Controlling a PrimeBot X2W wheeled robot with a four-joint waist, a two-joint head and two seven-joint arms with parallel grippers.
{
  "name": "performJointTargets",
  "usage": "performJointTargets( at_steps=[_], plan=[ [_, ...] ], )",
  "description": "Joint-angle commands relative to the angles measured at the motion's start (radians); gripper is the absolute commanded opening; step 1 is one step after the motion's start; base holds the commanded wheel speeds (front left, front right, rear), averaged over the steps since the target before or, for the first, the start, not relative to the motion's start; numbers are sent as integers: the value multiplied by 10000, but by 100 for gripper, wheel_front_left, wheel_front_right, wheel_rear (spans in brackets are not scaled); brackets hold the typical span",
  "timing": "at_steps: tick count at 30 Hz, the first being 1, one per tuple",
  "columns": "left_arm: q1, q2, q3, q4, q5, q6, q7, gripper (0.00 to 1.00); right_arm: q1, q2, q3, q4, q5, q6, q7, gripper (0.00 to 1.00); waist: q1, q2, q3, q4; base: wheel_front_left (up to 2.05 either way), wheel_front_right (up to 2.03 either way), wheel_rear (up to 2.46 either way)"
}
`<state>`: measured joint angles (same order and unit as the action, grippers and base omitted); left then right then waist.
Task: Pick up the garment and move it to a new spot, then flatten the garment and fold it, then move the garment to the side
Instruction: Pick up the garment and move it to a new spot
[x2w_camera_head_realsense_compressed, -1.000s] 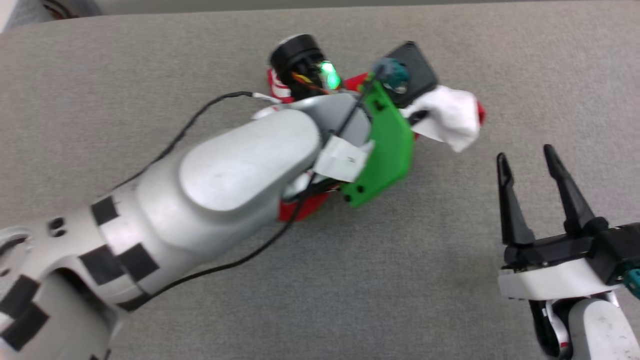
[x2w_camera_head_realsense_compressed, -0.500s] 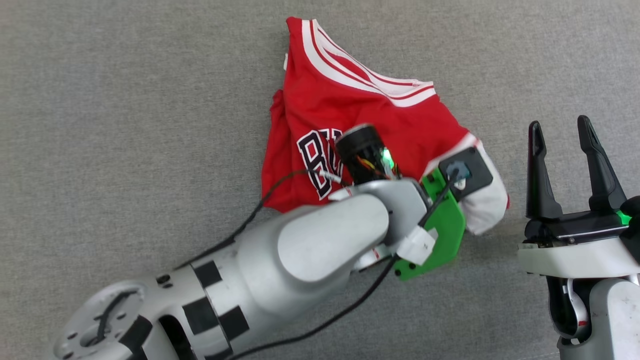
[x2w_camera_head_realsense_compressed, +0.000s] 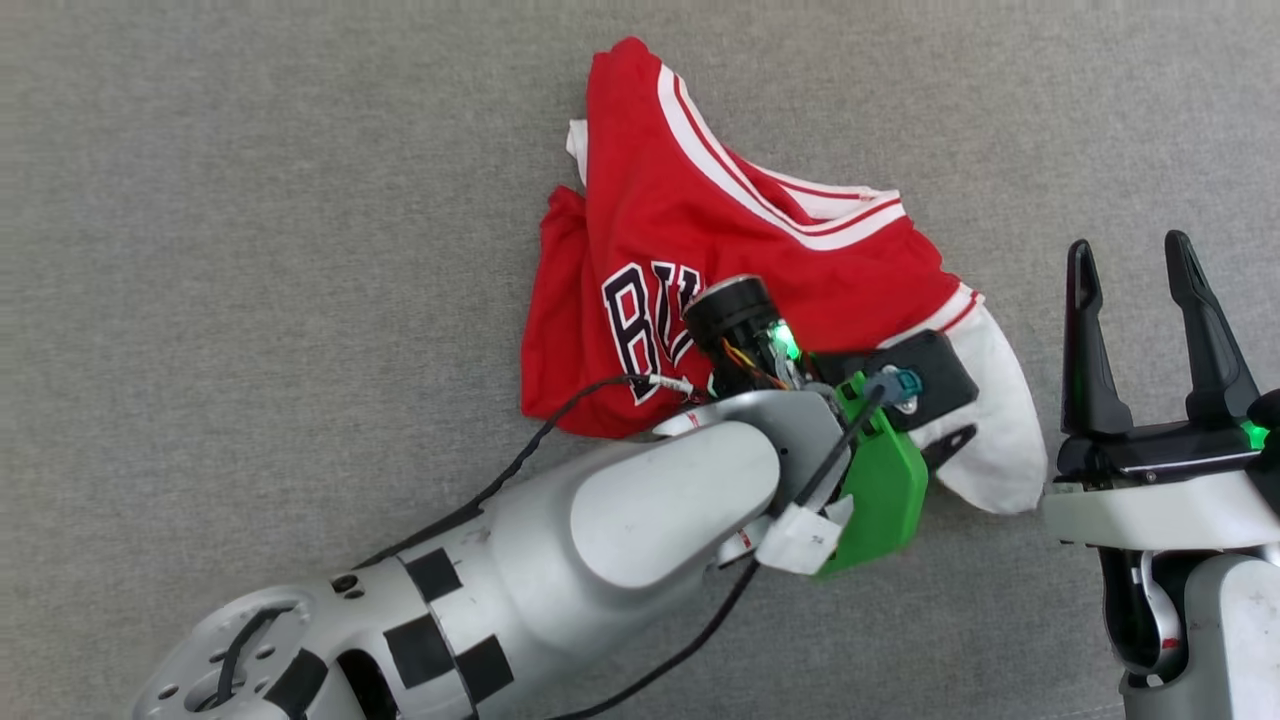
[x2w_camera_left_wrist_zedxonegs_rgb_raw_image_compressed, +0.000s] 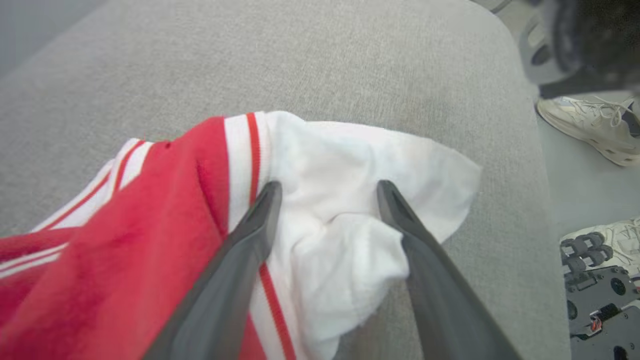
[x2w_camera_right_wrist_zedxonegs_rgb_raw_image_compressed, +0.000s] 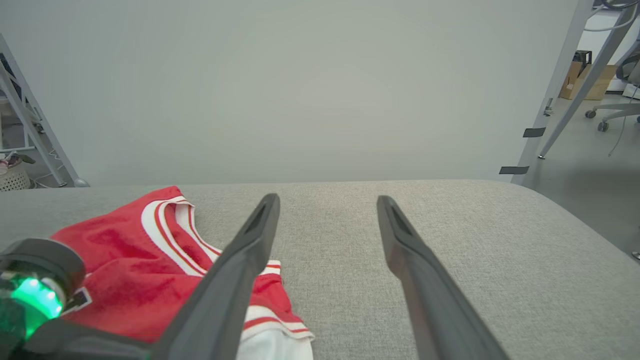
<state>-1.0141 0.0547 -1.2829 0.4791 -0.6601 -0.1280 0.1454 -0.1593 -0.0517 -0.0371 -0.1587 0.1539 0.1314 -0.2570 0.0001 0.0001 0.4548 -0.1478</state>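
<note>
The grey table (x2w_camera_head_realsense_compressed: 200, 250) is the biggest thing we see, and it carries all the rest. Our left arm (x2w_camera_head_realsense_compressed: 600, 540) reaches out over it to the shirt (x2w_camera_head_realsense_compressed: 680, 230). The shirt lies on the table, well back from the far edge. It is red with white stripes, but it is rumpled and partly folded over itself, so we can read only some of its black letters (x2w_camera_head_realsense_compressed: 640, 320).

Our right gripper (x2w_camera_head_realsense_compressed: 1130, 247) waits just beside the shirt with its fingers spread and nothing between them.

Our left gripper (x2w_camera_left_wrist_zedxonegs_rgb_raw_image_compressed: 328, 186) is where the change is. A moment ago its fingers were pressed shut and the shirt was in a bunch under the arm. Now the fingers are spread wide, one on each side of the white sleeve (x2w_camera_left_wrist_zedxonegs_rgb_raw_image_compressed: 350, 150), and the sleeve lies loose on the table. So we think we have just let go.

That would mean the first job, moving the shirt to a new spot, is done. Next comes smoothing, because the shirt is not flat yet. Folding and the move to the side come after that.

Past the table's corner a pale shoe (x2w_camera_left_wrist_zedxonegs_rgb_raw_image_compressed: 585, 127) rests on the floor.
</note>
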Motion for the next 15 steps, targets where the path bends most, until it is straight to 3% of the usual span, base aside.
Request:
performJointTargets(
  at_steps=[1,4,9,15],
  plan=[
    [-273,-39,27,91,-2,-27,-536,100,156,14,-40,40,-41,-7,-47,100,-1,-1,-482,285,0,0,0],
    [-488,-42,169,469,-9,-15,-1841,100,349,14,-115,80,-94,-7,-47,100,-1,-1,-910,498,0,0,0],
    [-426,-21,736,1200,150,622,-3487,100,745,14,-164,187,-186,-7,-47,100,-1,-1,-1667,842,0,0,0],
    [239,729,1875,1078,173,1588,-4044,100,1252,14,-235,321,-259,-7,-47,100,-1,-1,-2411,1187,0,0,0]
  ],
)
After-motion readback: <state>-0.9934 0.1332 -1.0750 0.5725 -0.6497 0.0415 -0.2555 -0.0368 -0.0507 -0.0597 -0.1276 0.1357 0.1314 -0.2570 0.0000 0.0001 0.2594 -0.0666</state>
